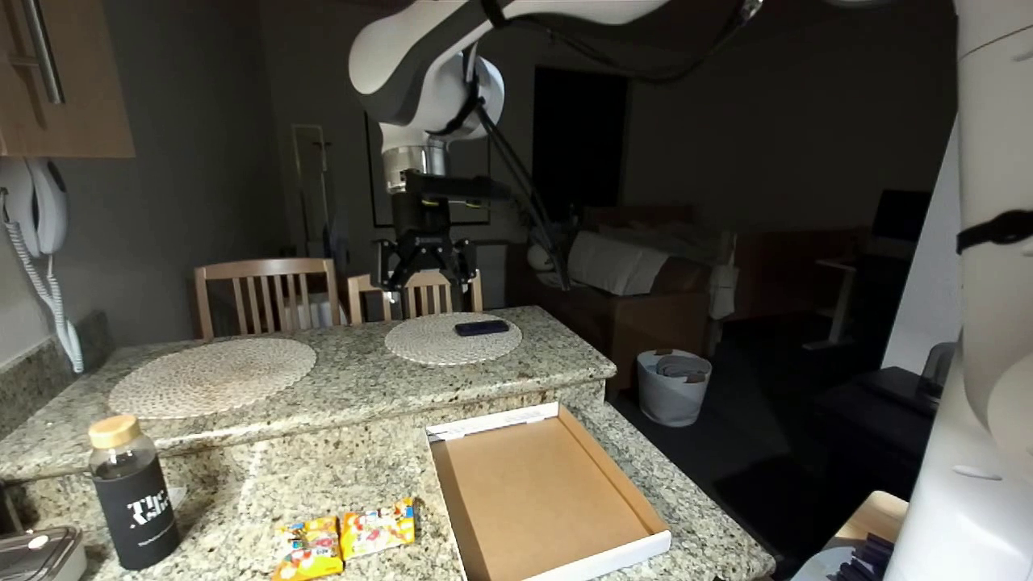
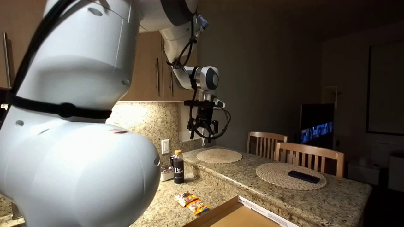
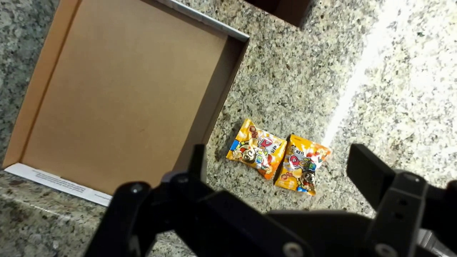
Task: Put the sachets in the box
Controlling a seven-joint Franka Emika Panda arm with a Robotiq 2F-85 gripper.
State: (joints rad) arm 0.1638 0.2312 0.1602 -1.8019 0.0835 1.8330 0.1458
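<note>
Two yellow-orange sachets lie flat side by side on the granite counter, a left one (image 3: 257, 149) and a right one (image 3: 301, 164) in the wrist view. They also show in both exterior views (image 1: 378, 528) (image 2: 198, 206). The box (image 1: 541, 492) is a shallow brown cardboard tray with a white rim, beside the sachets; its bare floor fills the left of the wrist view (image 3: 132, 89), and part of it shows in an exterior view (image 2: 246, 219). My gripper (image 1: 428, 292) is open and empty, high above the counter. In the wrist view its fingers (image 3: 276, 157) stand apart on either side of the sachets.
A dark bottle with a tan lid (image 1: 133, 504) and a metal-lidded container (image 1: 48, 555) stand past the sachets. A raised granite ledge (image 1: 355, 395) runs behind the box, with round placemats (image 1: 214, 375) and a dark phone (image 1: 482, 328). Chairs (image 1: 266, 294) stand behind the ledge.
</note>
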